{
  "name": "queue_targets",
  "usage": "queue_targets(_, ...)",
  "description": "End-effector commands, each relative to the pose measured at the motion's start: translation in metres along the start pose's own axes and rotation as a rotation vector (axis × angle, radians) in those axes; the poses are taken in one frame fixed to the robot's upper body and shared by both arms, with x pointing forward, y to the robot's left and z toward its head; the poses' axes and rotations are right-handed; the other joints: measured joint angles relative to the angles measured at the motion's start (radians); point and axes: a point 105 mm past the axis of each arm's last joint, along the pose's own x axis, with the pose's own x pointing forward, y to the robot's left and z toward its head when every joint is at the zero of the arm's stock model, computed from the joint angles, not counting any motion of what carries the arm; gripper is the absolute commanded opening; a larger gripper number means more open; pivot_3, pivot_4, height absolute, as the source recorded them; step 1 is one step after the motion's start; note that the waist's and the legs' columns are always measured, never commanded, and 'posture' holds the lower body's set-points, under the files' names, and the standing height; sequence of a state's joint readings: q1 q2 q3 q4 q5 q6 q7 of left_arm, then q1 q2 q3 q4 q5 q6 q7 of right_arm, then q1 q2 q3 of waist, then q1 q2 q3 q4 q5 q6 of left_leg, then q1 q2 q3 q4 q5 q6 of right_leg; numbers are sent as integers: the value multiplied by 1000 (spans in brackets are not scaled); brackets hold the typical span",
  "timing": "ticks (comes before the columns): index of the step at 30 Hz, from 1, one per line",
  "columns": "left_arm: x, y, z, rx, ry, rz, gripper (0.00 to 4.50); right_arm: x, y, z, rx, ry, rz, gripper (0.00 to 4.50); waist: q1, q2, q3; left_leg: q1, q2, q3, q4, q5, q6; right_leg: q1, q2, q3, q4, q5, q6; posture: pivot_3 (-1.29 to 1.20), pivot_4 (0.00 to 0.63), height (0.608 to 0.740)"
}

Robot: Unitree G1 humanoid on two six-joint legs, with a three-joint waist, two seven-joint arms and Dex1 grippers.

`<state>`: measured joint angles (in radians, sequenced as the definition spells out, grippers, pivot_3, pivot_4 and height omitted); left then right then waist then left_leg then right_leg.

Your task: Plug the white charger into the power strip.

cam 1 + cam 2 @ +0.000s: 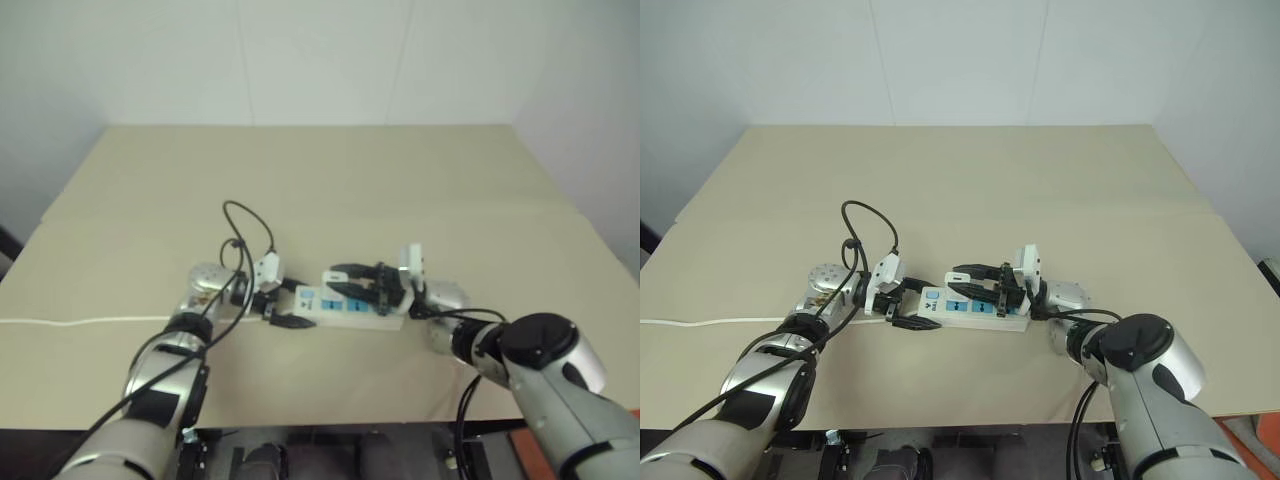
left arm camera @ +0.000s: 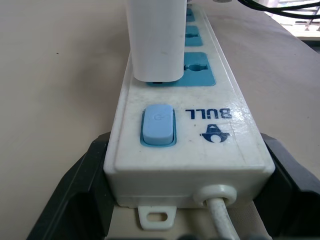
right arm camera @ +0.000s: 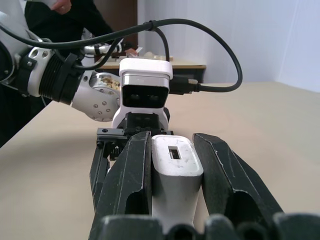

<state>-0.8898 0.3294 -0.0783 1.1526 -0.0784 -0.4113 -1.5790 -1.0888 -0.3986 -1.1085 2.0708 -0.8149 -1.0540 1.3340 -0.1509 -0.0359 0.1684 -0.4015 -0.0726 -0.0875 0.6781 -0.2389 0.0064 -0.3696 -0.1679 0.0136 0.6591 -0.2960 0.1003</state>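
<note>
White power strip [image 2: 200,150], blue sockets, white charger [image 2: 155,40].

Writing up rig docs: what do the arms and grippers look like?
Silver-grey metal arm links with black joint bands. Left gripper and right gripper each have two black tapered fingers on a white housing. Loose black cables loop along the forearms.

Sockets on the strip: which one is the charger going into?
The socket nearest the blue switch, at the cord end held by the left gripper. The charger is held over it; the farther sockets lie bare.
</note>
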Motion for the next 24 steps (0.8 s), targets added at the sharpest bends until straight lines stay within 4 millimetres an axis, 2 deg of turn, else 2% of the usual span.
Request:
queue_targets(1, 2, 3, 5, 18, -2, 1, 3292, 0, 19, -18, 77, 44, 59, 1154, 0, -1, -1, 1, 0, 0, 0, 0, 0, 1, 0, 0, 0, 0, 0, 0, 150, 740)
queue_targets(12, 0, 3, 5, 18, 0, 0, 3292, -3, 29, -29, 73, 82, 56, 1154, 0, -15, -10, 2, 1, -2, -1, 0, 0, 2, 0, 0, -2, 0, 0, 0, 150, 740)
queue_targets(24, 0, 2, 4, 12, 2, -1, 3292, -9, 29, -34, 156, 108, 59, 1154, 0, -18, -13, 3, 1, -4, -1, -1, 0, 4, 0, -1, -3, 0, 0, 0, 150, 740)
